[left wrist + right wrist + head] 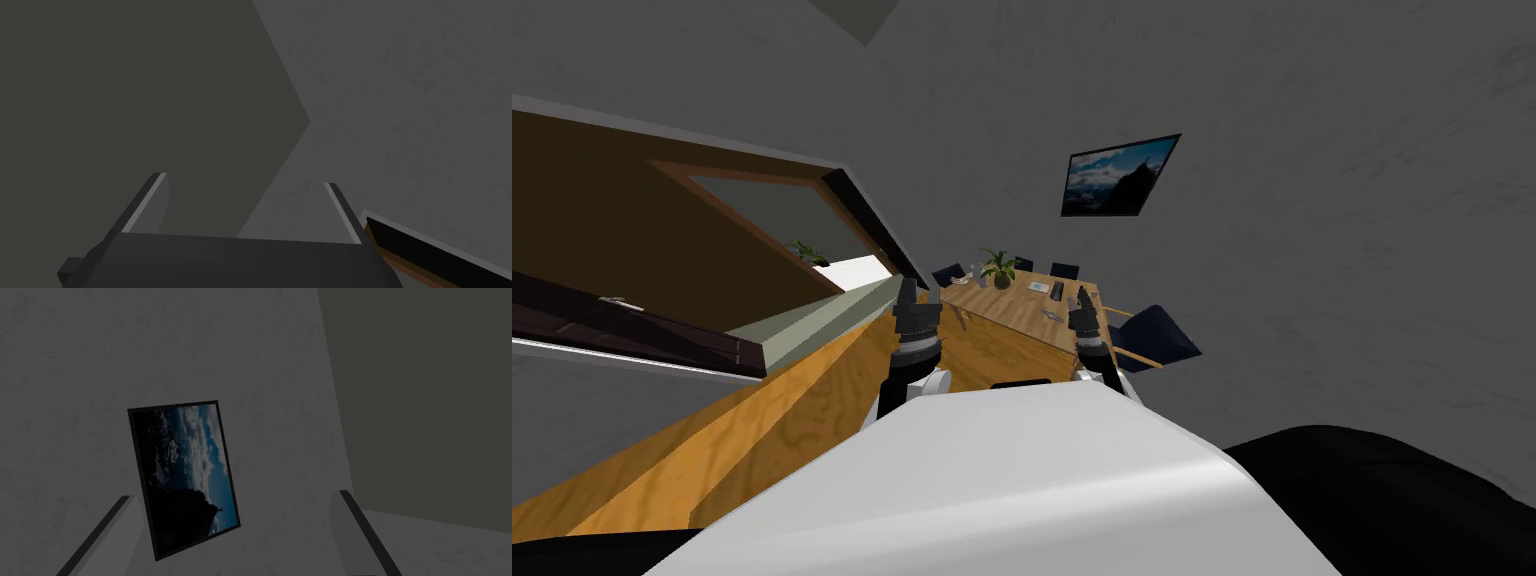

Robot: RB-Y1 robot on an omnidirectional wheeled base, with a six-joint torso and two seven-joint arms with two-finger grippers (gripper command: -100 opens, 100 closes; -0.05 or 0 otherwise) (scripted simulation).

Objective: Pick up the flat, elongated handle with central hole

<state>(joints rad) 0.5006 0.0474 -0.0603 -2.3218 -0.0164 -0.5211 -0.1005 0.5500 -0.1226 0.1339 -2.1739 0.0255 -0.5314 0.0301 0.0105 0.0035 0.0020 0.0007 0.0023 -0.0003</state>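
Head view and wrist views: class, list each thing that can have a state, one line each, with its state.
Left gripper, open, empty.
Right gripper, open, empty.
Potted plant, upright on the table.
Small things, lying on the table, too small to name.

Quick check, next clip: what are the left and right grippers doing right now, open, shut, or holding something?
Left gripper: open, holding nothing.
Right gripper: open, holding nothing.
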